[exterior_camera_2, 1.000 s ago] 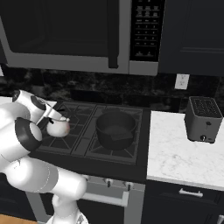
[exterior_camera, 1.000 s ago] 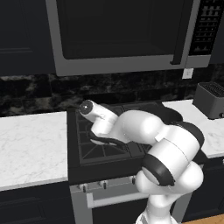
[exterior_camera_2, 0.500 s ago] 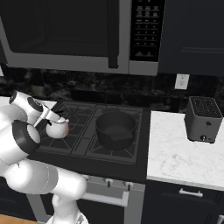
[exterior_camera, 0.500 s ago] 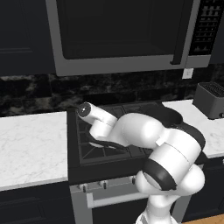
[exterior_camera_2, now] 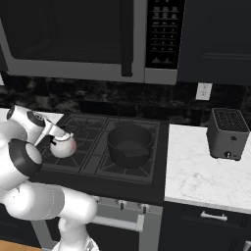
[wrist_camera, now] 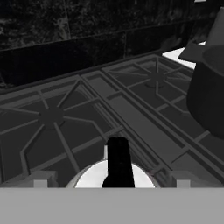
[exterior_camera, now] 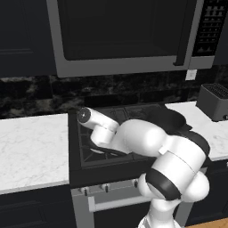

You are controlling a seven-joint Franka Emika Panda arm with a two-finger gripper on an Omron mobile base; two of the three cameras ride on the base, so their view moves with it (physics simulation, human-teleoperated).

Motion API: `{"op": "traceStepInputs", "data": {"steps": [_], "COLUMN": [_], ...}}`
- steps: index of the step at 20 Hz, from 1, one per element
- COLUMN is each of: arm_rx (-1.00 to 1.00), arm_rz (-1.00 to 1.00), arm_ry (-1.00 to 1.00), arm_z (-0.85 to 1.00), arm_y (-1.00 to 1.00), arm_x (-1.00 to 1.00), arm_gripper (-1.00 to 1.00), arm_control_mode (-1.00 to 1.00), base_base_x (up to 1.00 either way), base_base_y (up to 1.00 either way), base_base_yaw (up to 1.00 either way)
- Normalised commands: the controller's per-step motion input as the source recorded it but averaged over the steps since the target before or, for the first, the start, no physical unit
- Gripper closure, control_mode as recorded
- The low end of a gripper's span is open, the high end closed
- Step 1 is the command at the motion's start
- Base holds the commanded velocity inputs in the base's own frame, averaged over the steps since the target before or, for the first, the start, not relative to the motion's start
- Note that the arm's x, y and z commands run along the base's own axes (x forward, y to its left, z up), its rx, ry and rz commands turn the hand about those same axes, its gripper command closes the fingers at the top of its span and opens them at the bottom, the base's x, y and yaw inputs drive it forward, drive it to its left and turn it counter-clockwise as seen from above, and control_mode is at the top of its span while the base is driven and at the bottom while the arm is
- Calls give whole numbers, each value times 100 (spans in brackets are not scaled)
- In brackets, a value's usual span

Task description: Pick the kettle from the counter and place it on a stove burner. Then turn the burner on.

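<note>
Half done, by the look of it: kettle (exterior_camera_2: 63,145) resting on the front-left stove burner (exterior_camera_2: 73,158), off the counter (exterior_camera: 31,147), beside the black pot (exterior_camera_2: 129,142). Gripper (exterior_camera_2: 60,133) just above it with jaws spread wide either side of the black handle (wrist_camera: 119,162), holding nothing. Left to do: reaching the knobs (exterior_camera_2: 120,204) along the stove front and turning that burner on.

Black pot (exterior_camera_2: 129,145) right of kettle (exterior_camera_2: 63,145)
</note>
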Motion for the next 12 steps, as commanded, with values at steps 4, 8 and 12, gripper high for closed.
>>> {"op": "traceStepInputs", "data": {"steps": [4,8,12], "arm_rx": [-3,-1,-1], "arm_rz": [0,0,0], "arm_ry": [0,-3,-1], "arm_z": [1,29,34], "arm_y": [4,0,1], "arm_x": [0,-5,-41], "arm_gripper": [-100,-100,-100], "arm_control_mode": [-100,-100,-100], "base_base_x": [0,0,0], "base_base_y": [0,0,0], "base_base_yaw": [0,0,0]}}
